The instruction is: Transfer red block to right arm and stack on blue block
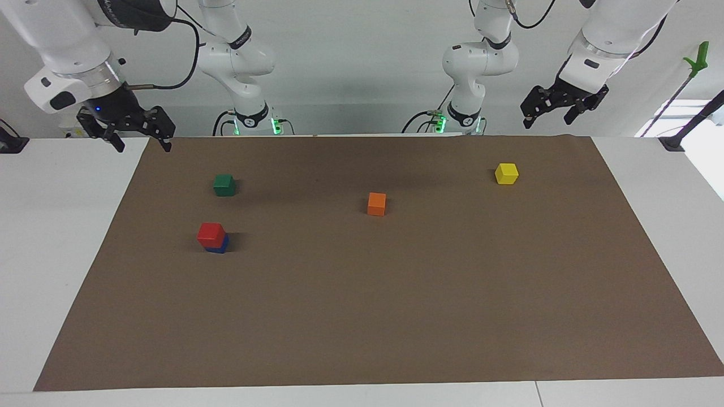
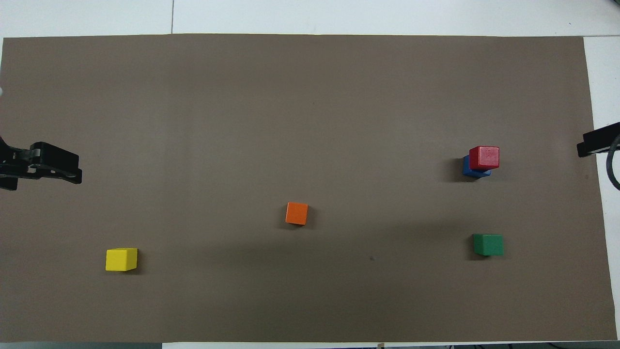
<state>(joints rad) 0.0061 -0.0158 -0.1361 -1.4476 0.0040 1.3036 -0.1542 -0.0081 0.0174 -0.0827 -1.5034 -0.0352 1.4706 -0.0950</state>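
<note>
The red block (image 1: 211, 232) (image 2: 485, 157) sits on top of the blue block (image 1: 218, 244) (image 2: 471, 168), slightly offset so that a strip of blue shows at one side. The stack stands on the brown mat (image 1: 362, 316) (image 2: 310, 97) toward the right arm's end of the surface (image 1: 62, 226) (image 2: 387, 14). A green block (image 1: 224, 185) (image 2: 488, 245) lies nearer to the robots than the stack, well apart from it. An orange block (image 1: 376, 204) (image 2: 296, 213) rests near the middle of the mat, and a yellow block (image 1: 506, 173) (image 2: 121, 259) lies toward the left arm's end.

The right gripper (image 1: 141, 141) hangs in the air over the mat's edge at its own end, its jaws spread open and holding nothing. The left gripper (image 1: 551, 115) (image 2: 48, 169) hangs raised over the edge of the mat at its end, jaws likewise apart and empty. Neither gripper touches any block.
</note>
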